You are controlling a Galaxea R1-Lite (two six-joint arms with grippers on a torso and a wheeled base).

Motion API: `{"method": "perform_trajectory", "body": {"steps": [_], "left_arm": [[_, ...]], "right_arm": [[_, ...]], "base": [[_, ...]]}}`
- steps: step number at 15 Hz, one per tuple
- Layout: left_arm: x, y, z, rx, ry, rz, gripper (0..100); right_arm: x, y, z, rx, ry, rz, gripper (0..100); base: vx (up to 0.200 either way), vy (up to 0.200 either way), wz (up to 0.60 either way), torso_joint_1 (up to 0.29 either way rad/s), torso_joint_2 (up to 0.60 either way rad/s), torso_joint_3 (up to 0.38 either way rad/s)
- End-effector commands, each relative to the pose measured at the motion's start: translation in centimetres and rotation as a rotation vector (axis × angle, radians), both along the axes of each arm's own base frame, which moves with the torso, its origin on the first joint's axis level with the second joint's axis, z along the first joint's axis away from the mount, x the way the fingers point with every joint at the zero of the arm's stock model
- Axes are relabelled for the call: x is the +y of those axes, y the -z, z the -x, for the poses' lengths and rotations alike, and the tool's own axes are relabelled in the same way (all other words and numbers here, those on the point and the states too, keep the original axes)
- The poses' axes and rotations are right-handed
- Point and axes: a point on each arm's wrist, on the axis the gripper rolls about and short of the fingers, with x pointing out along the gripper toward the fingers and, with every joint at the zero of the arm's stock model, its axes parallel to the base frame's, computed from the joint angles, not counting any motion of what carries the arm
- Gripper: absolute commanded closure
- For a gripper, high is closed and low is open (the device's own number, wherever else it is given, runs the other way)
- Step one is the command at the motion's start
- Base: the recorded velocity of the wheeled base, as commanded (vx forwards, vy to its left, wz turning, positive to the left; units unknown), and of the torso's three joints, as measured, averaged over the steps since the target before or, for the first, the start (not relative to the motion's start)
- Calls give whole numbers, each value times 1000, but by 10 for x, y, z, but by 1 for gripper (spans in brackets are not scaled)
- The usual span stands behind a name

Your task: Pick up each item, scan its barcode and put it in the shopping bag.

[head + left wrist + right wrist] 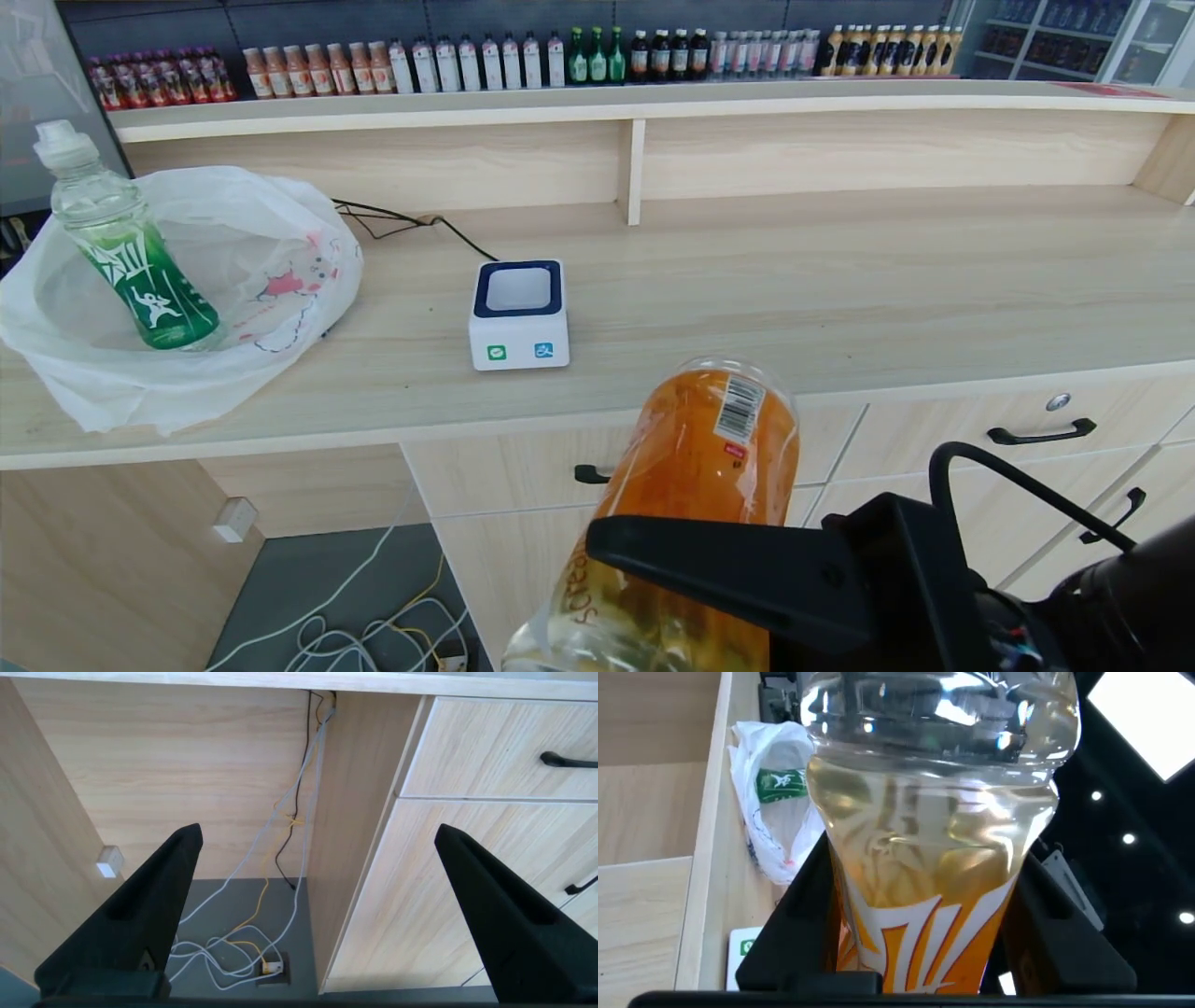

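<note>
Right gripper (653, 560) clamps the orange bottle (695, 467) mid-body, nearer than the scanner (518, 315); liquid-filled smooth plastic, likely heavy and slippery. Left gripper (318, 924) hangs spread, empty.

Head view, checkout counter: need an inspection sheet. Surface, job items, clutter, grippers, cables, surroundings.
Surface: light wood counter, mostly bare to the right of the scanner.
Job's things: orange bottle held tilted in front of the counter edge, barcode label facing up; green bottle leaning inside the white shopping bag; scanner on the counter beside the bag.
Clutter: nothing seen.
Grippers: right gripper shut on the orange bottle; left gripper open, holding nothing, low in front of the cabinet.
Cables: black cable runs from the scanner toward the back; loose cables on the floor.
Surroundings: drinks shelf behind; drawers below.
</note>
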Motion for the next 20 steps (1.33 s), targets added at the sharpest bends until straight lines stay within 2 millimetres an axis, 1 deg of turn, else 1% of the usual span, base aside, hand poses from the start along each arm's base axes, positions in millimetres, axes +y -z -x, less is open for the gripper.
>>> {"method": "perform_trajectory", "body": {"steps": [1,10,12,14,17,18,20], "left_arm": [[0,0,0,0,-1,0,0],[0,0,0,0,-1,0,0],[0,0,0,0,-2,0,0],[0,0,0,0,-1,0,0],[0,0,0,0,-1,0,0],[0,0,0,0,-1,0,0],[0,0,0,0,-1,0,0]], "right_arm": [[0,-1,0,-5,0,-4,100],[-1,-1,1,-4,1,-4,100],[2,7,-1,128,-27,12,100],[7,19,-4,335,-80,29,100],[6,21,-4,380,-88,31,100],[4,25,-3,444,-101,38,100],[-1,40,1,625,-127,77,100]], "base": [[0,0,0,0,0,0],[0,0,0,0,0,0],[0,0,0,0,0,0],[0,0,0,0,0,0],[0,0,0,0,0,0],[0,0,0,0,0,0],[0,0,0,0,0,0]]}}
